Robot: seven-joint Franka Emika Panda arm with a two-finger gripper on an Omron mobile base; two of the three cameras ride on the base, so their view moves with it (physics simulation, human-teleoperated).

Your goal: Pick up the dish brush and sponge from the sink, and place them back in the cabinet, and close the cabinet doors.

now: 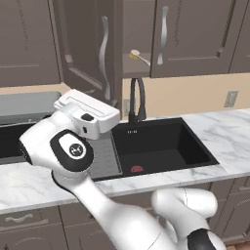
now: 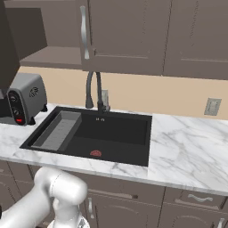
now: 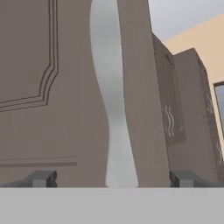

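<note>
From the left base view, the dish brush [image 1: 137,56] already lies on the cabinet [image 1: 136,73] shelf, right of your end effector. In the hand view, your end effector [image 3: 112,179] is released, its tips straddling the door handle [image 3: 111,100], presumably to swing it closed.

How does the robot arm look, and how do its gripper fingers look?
The arm is glossy white with rounded links and dark joint caps; one black cap carries a small white mark. The gripper has two small dark grey, blocky fingertips. No cables show.
</note>
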